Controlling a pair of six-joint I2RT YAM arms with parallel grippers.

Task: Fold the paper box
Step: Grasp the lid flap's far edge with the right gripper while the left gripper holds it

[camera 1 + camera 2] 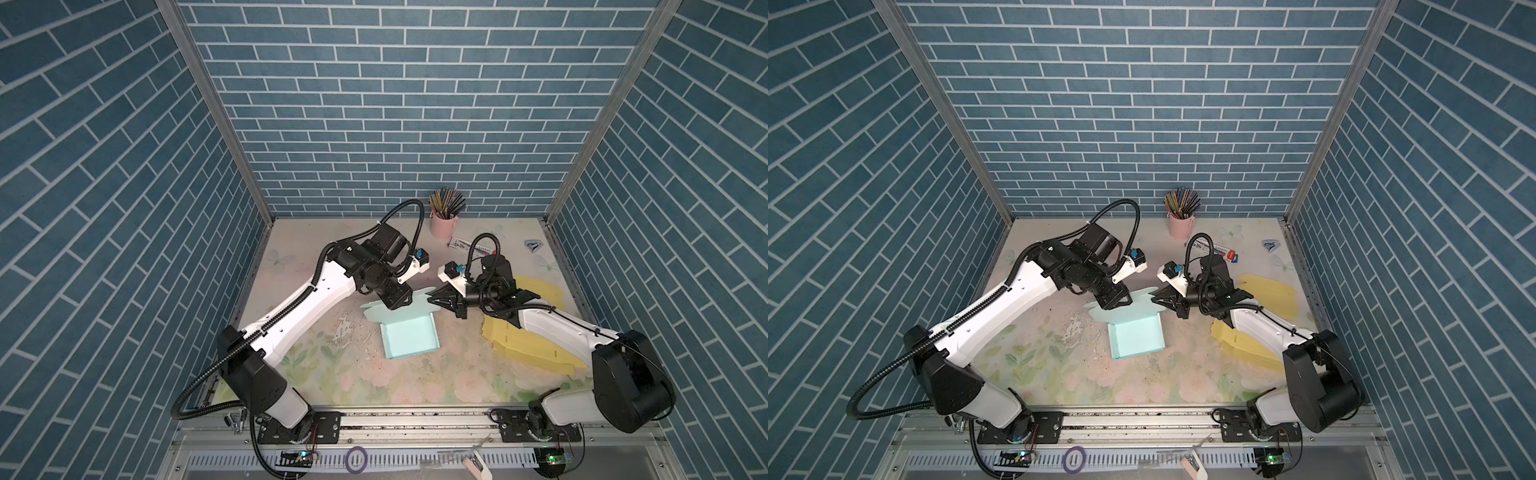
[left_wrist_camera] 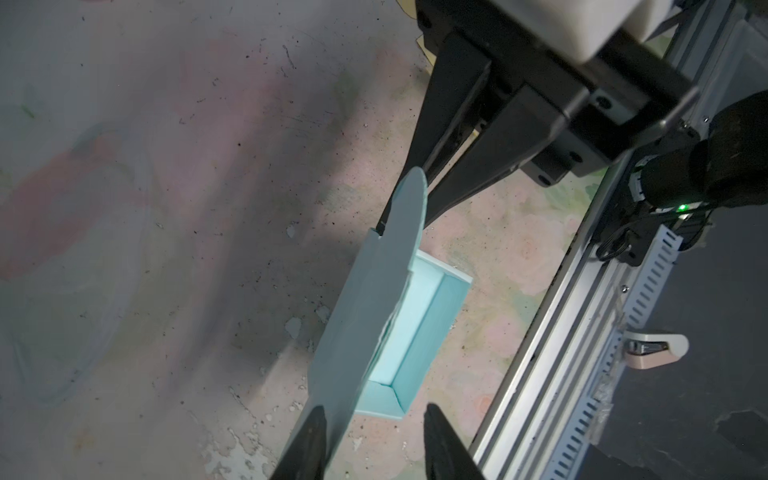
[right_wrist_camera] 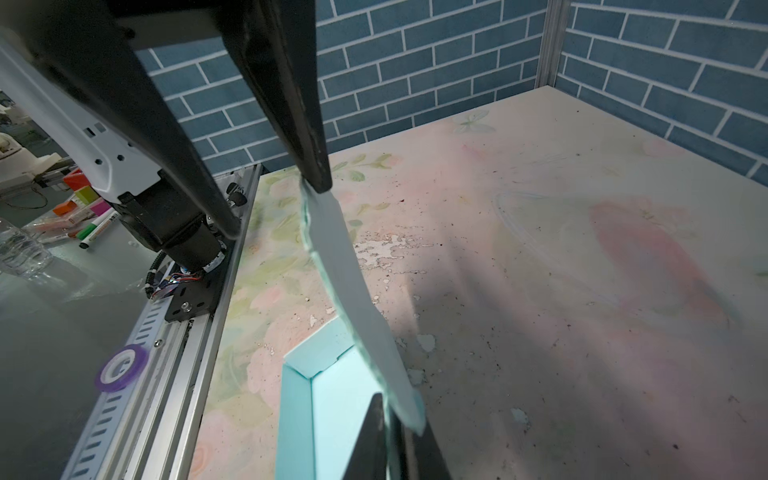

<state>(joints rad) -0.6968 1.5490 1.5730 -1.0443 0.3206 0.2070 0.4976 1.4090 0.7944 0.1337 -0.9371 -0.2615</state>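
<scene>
A teal paper box lies open on the table in both top views. Its lid flap stands raised along the far side. My right gripper is shut on the flap's right end. At the flap's other end my left gripper stands open. The flap rests against one left finger, and the other finger is well apart from it. The tray's walls stand upright.
Flat yellow cardboard sheets lie under the right arm. At the back stand a pink cup of pencils, a printed tube and a small blue item. A purple tape ring sits on the front rail.
</scene>
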